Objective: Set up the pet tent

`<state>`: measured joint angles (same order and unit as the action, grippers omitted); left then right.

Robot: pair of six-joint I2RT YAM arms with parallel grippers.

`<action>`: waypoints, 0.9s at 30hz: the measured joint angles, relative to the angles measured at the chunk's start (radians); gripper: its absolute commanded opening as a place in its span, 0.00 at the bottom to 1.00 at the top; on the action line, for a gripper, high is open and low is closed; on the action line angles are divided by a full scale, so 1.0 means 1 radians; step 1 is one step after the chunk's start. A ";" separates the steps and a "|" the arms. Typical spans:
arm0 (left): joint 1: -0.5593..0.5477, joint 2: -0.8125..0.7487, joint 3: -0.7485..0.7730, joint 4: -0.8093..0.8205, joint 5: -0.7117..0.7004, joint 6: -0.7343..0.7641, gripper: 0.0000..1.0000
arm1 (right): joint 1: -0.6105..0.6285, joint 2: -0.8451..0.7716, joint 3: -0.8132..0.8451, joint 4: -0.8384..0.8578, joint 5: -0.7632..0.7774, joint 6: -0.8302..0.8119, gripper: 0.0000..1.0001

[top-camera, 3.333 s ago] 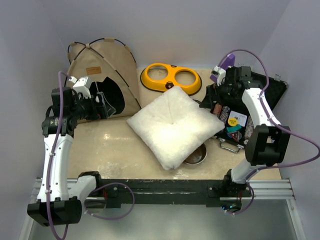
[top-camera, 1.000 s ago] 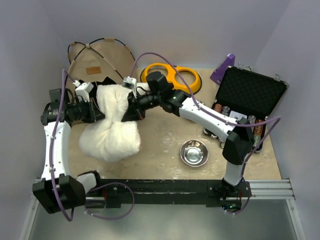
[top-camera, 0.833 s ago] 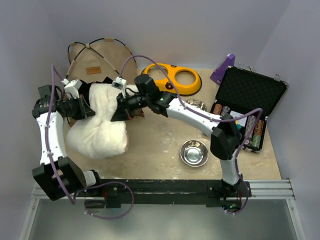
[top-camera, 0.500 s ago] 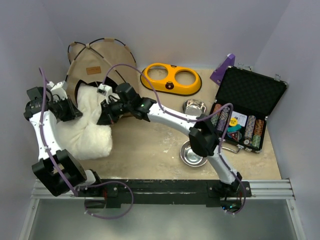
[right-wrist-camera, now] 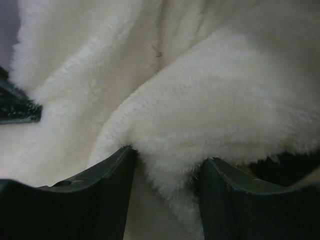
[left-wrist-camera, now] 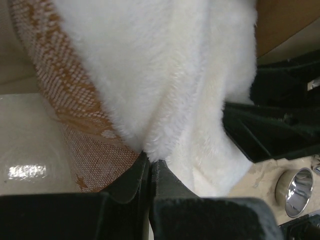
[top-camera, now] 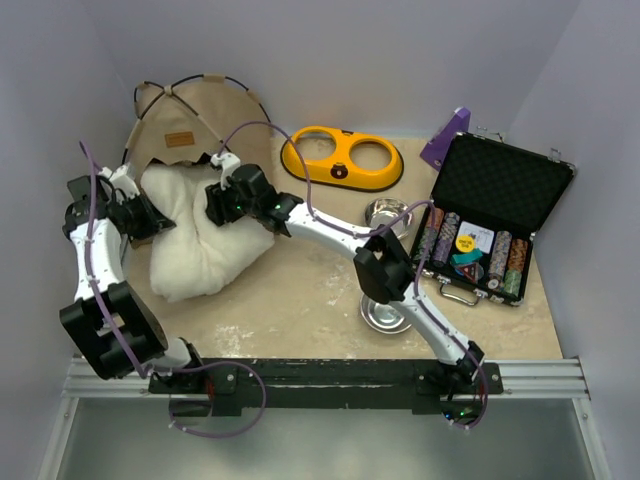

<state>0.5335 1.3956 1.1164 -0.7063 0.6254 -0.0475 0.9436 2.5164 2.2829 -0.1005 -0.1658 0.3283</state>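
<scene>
Top external shot: cushion slumped against the tent

The tent stands in the back-left corner, white cushion leaning on its front. The left claw is pinched tight on the cushion's edge; the right claw has fingers spread, fluff bulging between them. Yellow feeder just right of the tent.

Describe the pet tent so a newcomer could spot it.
In the far left corner of the table, against the back wall, stands the pet tent. It is a tan fabric dome with thin black poles and a small brown label, unlike the fluffy white cushion before it or the yellow feeder beside it.
</scene>
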 measured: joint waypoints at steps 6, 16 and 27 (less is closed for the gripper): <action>-0.095 0.036 0.016 0.053 0.010 -0.048 0.00 | -0.058 -0.022 -0.073 0.100 0.074 -0.044 0.74; -0.163 0.164 0.159 0.137 -0.096 -0.056 0.33 | -0.084 -0.312 -0.373 0.110 -0.143 -0.171 0.95; -0.114 -0.010 0.172 -0.032 -0.124 0.142 0.84 | -0.115 -0.477 -0.473 -0.013 -0.226 -0.251 0.99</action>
<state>0.4194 1.3861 1.2881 -0.7387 0.5014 0.0940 0.8284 2.0392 1.8103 -0.1135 -0.3916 0.0769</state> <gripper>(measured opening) 0.786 0.986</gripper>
